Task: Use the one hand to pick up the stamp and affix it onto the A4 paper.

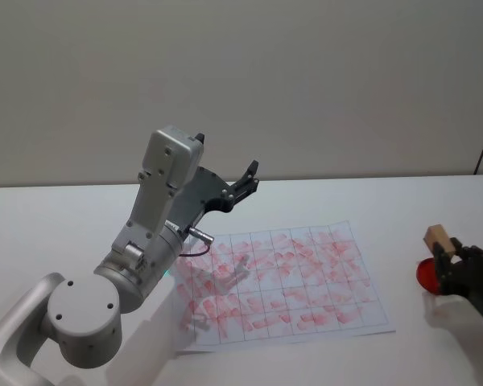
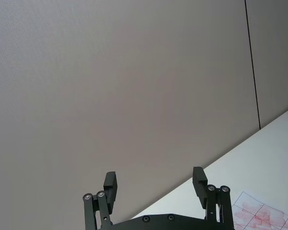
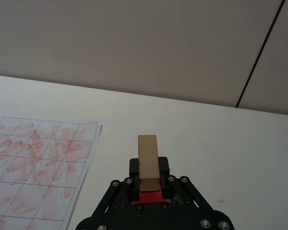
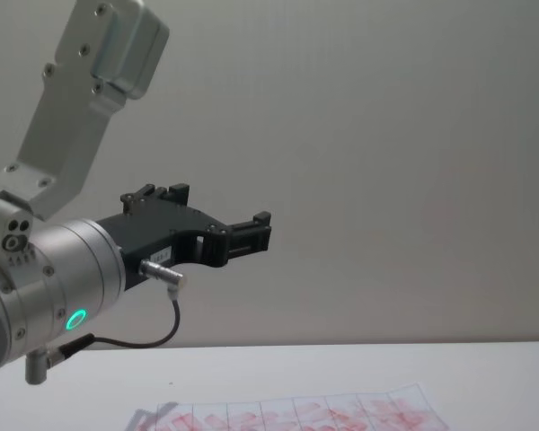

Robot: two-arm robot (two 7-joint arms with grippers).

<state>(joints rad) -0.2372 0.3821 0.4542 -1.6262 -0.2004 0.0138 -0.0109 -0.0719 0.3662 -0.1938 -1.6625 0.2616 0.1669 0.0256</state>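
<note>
Near the counter's [image 1: 56, 225] right edge, right end effector [image 1: 449, 256] clenched on the wooden stamp [image 1: 435, 238], block sticking up from between its jaws; red round ink pad [image 1: 427, 276] just beside and under it. Stamp well apart from A4 paper [image 1: 286, 281], which lies flat mid-counter, grid boxes smeared pinkish-red. Left end effector [image 1: 243, 181] raised above the paper's far left corner, jaws spread, empty.

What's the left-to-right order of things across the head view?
Left hand, raised over the table → A4 paper → stamp held in the right hand, above a red pad.
</note>
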